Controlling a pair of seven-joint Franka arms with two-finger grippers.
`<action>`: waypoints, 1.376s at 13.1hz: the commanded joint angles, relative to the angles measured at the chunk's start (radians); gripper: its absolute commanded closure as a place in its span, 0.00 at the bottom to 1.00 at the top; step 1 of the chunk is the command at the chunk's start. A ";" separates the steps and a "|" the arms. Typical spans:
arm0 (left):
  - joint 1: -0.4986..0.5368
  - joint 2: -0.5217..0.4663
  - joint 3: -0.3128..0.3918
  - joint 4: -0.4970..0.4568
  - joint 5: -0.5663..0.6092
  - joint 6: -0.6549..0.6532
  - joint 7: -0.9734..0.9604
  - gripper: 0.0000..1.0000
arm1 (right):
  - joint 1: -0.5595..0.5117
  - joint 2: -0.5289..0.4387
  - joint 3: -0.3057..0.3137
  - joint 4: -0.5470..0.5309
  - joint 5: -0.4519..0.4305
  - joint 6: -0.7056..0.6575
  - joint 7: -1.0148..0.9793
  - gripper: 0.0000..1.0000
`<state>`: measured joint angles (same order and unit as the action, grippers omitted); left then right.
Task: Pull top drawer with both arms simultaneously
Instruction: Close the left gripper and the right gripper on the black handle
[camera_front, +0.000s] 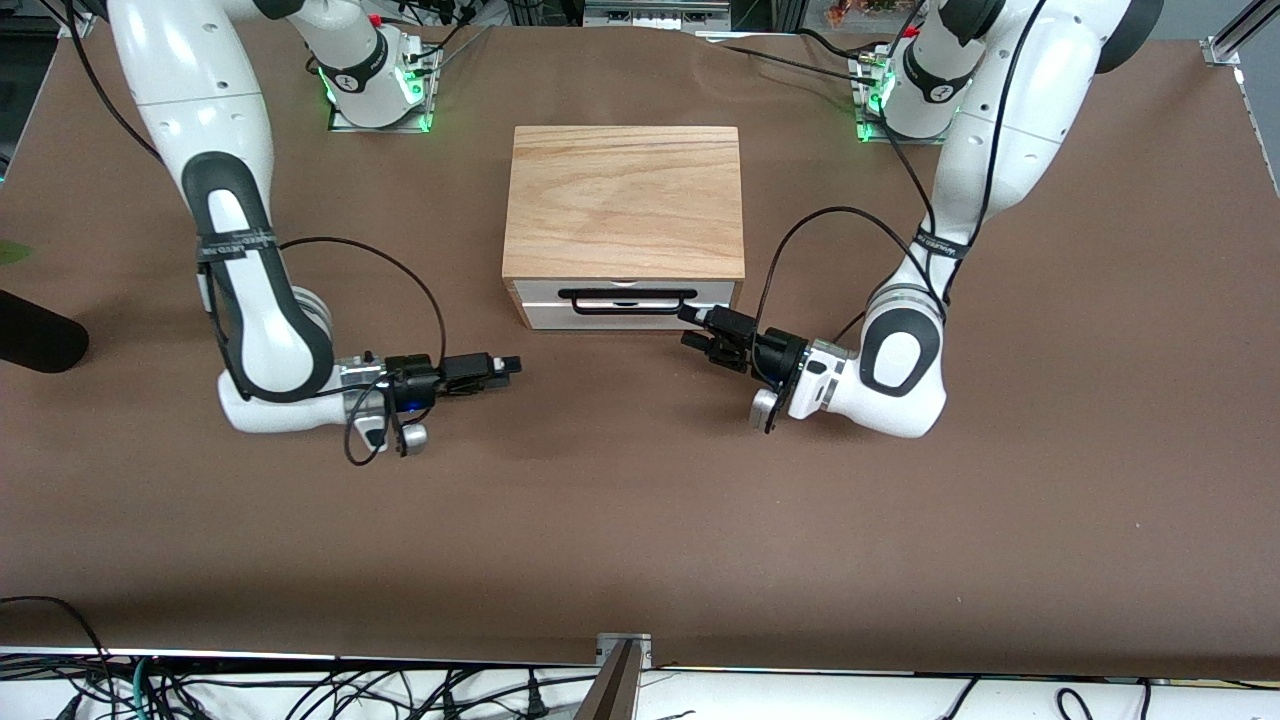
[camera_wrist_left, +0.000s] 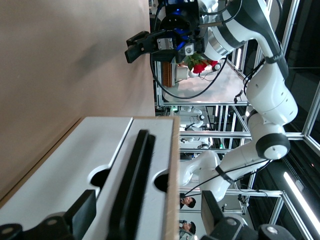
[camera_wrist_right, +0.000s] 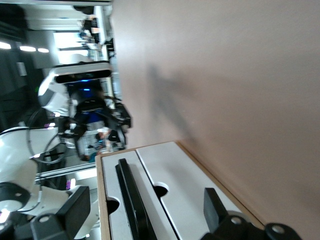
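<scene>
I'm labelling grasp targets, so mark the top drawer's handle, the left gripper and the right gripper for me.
top drawer's handle (camera_front: 627, 301): front view, middle of the black bar.
left gripper (camera_front: 692, 328): front view, midway between its fingertips, beside the handle's end.
right gripper (camera_front: 516, 366): front view, at its fingertips, over the table.

You get one high cam facing the arms; both wrist cams sit close, sharing the top drawer (camera_front: 628, 302) front.

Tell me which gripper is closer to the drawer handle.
The left gripper, open right at the end of the handle. The right gripper sits farther off over bare table.
</scene>
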<state>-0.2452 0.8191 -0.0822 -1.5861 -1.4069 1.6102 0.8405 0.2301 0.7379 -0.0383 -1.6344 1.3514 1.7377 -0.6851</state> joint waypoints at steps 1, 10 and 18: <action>0.015 -0.018 -0.033 -0.092 -0.067 -0.016 0.081 0.23 | 0.006 -0.032 0.027 -0.093 0.099 -0.030 -0.112 0.00; 0.007 -0.014 -0.042 -0.117 -0.084 -0.019 0.104 0.72 | 0.006 -0.048 0.095 -0.245 0.267 -0.086 -0.368 0.00; 0.017 -0.006 -0.042 -0.101 -0.083 -0.019 0.091 1.00 | 0.006 -0.048 0.113 -0.297 0.330 -0.116 -0.453 0.28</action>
<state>-0.2397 0.8297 -0.1206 -1.6828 -1.4596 1.6130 0.9158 0.2452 0.7333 0.0636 -1.8783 1.6555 1.6241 -1.1102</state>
